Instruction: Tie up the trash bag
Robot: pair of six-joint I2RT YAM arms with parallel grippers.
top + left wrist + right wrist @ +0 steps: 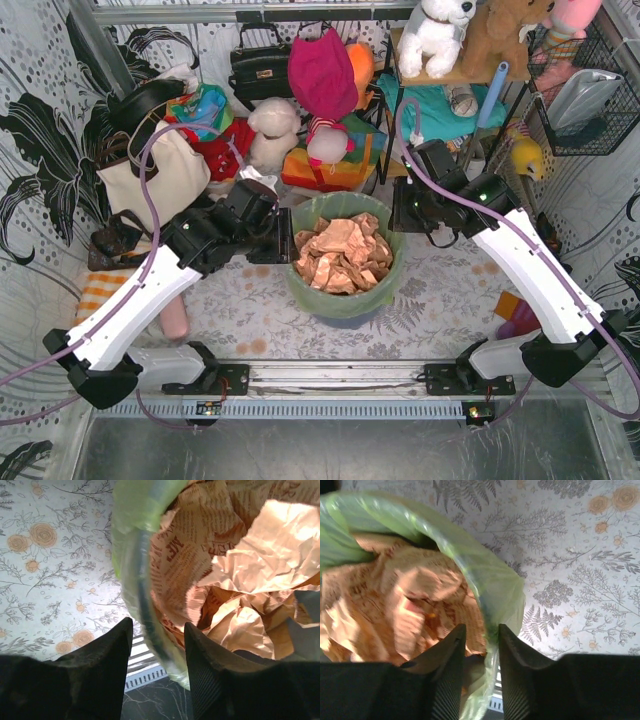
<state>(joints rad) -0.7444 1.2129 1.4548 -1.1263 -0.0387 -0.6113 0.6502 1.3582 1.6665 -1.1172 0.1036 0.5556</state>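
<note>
Trash bag (312,213) at mid-tabletop (250,318), standing open-mouthed and brimming with crumpled tan paper (342,255). Straddling its left rim with the left tool (157,630), jaws standing wide apart, one finger outside over the floral print, the other inside over the paper, green film running through the gap. Mirroring that on the right rim with the right tool (481,630), jaws parted more narrowly around the film and, going by the wrist view, not clamping it.
</note>
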